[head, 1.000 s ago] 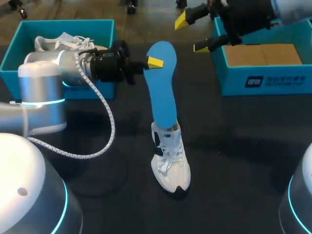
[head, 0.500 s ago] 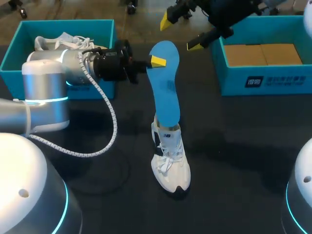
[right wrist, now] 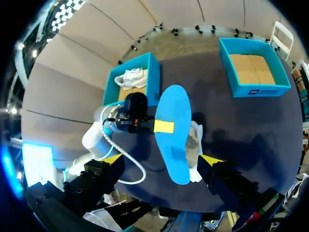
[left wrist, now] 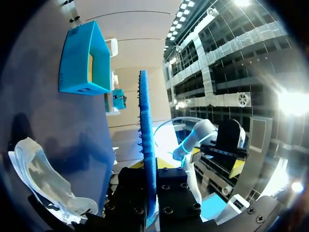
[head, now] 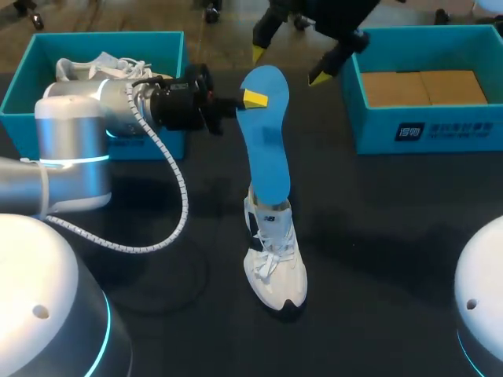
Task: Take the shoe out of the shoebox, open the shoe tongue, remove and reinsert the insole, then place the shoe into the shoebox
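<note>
Left box: we saw a teal shoebox (head: 102, 37) at the table's (head: 393, 236) far left, with a white spare shoe (head: 94, 69) lying inside.
Right box: a second teal box (head: 440, 129) at the far right held flat brown cardboard (head: 420, 86).
Shoe: a white sneaker (head: 275, 259) stood on the table between the boxes, outside both, toe towards us.
Insole: the blue insole (head: 266, 141) was in the air above the sneaker, its lower end outside.
Left gripper (head: 250, 100): our fingers were clamped on the insole's upper part. In the left wrist view it ran edge-on between them.
Right gripper (head: 287, 66): our fingers stood wide apart above the insole's top end, holding nothing.
</note>
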Tool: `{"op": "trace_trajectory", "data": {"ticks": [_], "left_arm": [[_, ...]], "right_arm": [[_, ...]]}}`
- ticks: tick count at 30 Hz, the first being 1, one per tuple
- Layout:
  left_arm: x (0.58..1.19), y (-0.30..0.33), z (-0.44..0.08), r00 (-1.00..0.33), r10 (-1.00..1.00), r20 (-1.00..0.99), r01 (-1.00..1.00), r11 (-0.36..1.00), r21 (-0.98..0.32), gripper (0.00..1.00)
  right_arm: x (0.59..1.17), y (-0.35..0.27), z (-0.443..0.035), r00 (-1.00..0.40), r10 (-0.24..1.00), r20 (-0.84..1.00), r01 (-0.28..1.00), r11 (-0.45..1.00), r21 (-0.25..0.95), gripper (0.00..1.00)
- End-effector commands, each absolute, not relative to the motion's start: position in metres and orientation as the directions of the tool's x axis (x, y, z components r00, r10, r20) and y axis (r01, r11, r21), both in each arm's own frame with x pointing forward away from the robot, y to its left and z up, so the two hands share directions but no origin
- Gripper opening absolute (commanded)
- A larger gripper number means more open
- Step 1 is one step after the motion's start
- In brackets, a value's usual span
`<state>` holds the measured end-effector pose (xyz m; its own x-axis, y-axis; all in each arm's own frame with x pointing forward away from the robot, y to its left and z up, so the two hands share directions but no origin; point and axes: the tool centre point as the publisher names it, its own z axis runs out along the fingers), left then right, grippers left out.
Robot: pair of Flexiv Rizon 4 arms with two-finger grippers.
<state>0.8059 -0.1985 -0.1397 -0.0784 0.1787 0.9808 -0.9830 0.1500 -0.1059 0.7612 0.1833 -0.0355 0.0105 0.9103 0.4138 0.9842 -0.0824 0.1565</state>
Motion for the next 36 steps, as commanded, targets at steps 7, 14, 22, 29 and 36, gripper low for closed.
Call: {"op": "trace_trajectory", "data": {"ticks": [7,14,22,29,36], "left_arm": [[0.806,-0.199,-0.14,-0.079,0.18,0.981,-0.983,0.15,-0.107,0.0],[0.806,-0.199,-0.14,-0.079,0.18,0.981,-0.983,0.15,-0.107,0.0],[0.806,-0.199,-0.14,-0.079,0.18,0.981,-0.983,0.15,-0.107,0.0],[0.806,-0.199,-0.14,-0.079,0.18,0.981,-0.983,0.15,-0.107,0.0],[0.806,-0.199,-0.14,-0.079,0.18,0.981,-0.983,0.15,-0.107,0.0]], "right_arm": [[0.771,0.194,-0.055,0.108,0.994,0.019,0.98,-0.109,0.164,1.0],[0.775,0.198,-0.057,0.071,0.997,-0.006,0.986,-0.069,0.149,1.0],[0.77,0.199,-0.056,0.07,0.997,0.02,0.986,-0.072,0.151,1.0],[0.767,0.203,-0.051,0.064,0.998,-0.001,0.985,-0.063,0.163,1.0],[0.767,0.204,-0.049,0.063,0.998,-0.021,0.984,-0.058,0.167,1.0]]}}
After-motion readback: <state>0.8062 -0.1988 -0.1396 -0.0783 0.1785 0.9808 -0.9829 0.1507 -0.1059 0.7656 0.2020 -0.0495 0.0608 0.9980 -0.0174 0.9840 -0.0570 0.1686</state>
